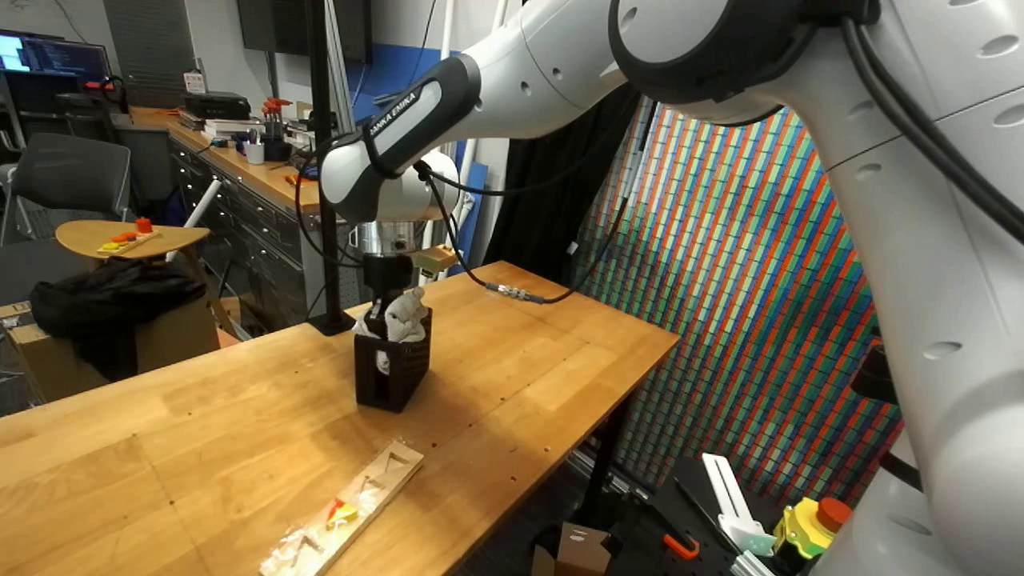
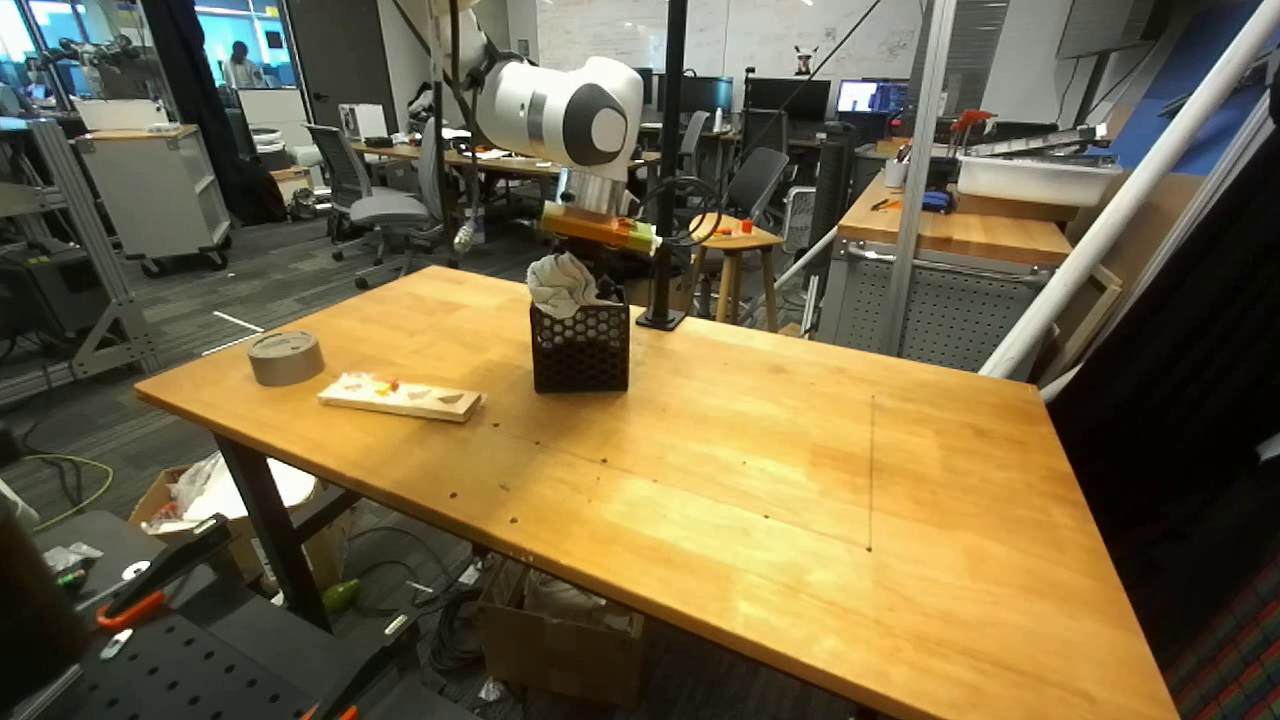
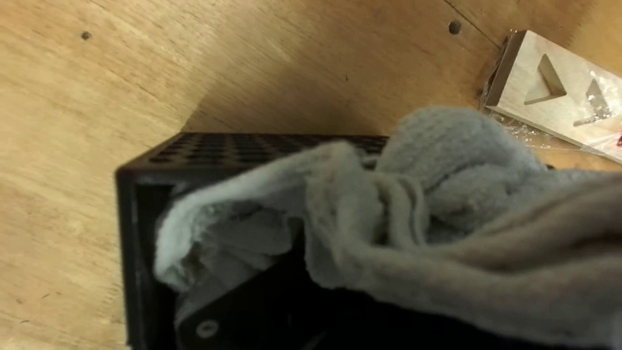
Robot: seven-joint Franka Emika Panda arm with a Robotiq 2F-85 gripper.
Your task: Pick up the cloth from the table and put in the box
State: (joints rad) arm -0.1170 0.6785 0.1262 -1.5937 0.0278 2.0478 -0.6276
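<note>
A broad, light-brown rectangular wooden surface (image 2: 760, 480) ran across both exterior views. Above it reached a white-and-black jointed robot arm (image 1: 544, 80), its wrist turned downward. A tall, slim black post (image 1: 320, 176) stood at the surface's edge, near a black, open-topped rectangular box (image 2: 580, 360) with honeycomb holes in its side. Apart from the box lay a flat, oblong pale-wood board (image 1: 364, 501) with triangular recesses, partly covered in clear film. The crumpled, light-grey fabric cloth (image 1: 406, 318) sat partly inside the box and bulged above its rim. The dark, slender end effector (image 1: 378, 318) stood point-down at the box's mouth, cloth folds lying against it in the wrist view; its tips were hidden, so I could not tell whether it was spread or clamped. A round, grey-brown roll of tape (image 2: 285, 362) rested near the board, on which lay small red and yellow shapes (image 1: 342, 514).
</note>
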